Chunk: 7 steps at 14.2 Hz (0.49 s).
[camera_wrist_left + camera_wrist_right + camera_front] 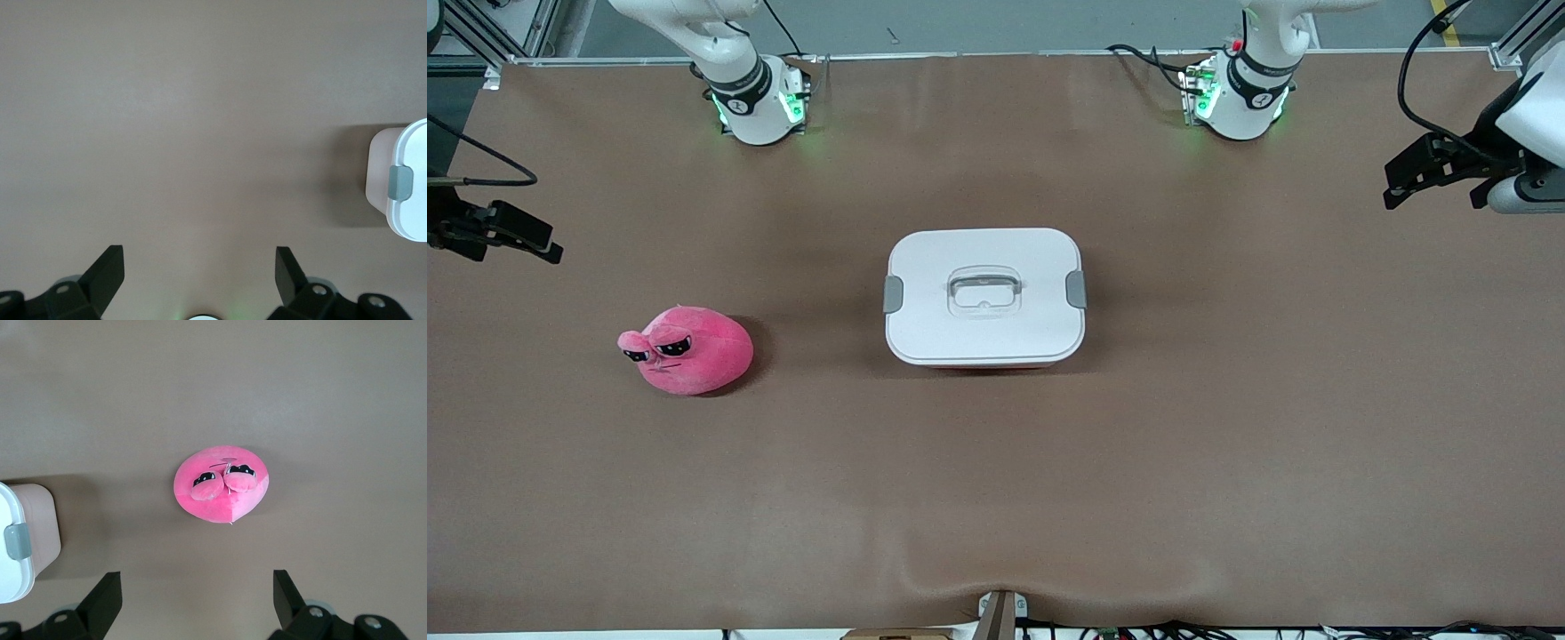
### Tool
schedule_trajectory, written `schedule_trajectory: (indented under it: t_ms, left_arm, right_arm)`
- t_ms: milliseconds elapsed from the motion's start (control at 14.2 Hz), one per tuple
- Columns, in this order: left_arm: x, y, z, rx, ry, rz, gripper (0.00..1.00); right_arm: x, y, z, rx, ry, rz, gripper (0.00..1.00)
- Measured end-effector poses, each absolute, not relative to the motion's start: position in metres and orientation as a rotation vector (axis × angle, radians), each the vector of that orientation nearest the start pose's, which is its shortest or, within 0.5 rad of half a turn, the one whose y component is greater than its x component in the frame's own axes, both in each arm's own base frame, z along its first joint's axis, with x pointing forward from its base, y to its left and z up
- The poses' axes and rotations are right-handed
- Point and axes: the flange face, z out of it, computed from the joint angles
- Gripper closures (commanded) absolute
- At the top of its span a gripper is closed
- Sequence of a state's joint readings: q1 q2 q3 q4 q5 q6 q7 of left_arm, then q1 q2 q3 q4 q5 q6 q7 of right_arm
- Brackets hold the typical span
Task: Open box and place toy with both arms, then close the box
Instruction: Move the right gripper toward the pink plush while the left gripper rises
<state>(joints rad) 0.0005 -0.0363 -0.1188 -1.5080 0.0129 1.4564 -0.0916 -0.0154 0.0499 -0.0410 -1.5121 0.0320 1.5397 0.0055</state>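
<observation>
- Left gripper (197, 267) — jaws spread wide with nothing between them — hangs over bare table at the left arm's end, near the robots' edge.
- Right gripper (193, 590) — jaws likewise wide apart and empty — hangs over the right arm's end of the table (996, 498), with the toy (223, 489) on the surface below it and clear of both fingers.
- In the front view the toy (687, 348) lies near the right arm's end of the desk, about midway between the robots' edge and the camera's edge, well apart from the box (985, 297).
- The box sits at the middle of the desk, its white lid (985, 267) on, a grey clip (401, 183) showing at each short side and the clear handle (983, 292) recessed in the top.
- The step in hand looks like the opening: nothing has been unlatched yet.
- To do it well, I judge each arm should come in square to its own clip, one finger under the lip, and release both sides evenly so the box does not slide or tip.
- Lift the lid straight up by the handle and set it on bare table away from the toy.
</observation>
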Motion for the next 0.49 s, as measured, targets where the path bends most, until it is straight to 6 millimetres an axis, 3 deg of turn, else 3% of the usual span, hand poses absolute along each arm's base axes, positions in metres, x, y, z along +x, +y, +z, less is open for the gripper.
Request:
schedule_trajectory:
  t_ms: [493]
  left_arm:
    - [0.5239,-0.0614,0.6605,-3.118,0.048,0.076,0.0]
  right_arm:
    - [0.5666,-0.0225,0.6211,-3.11,0.068,0.034,0.0]
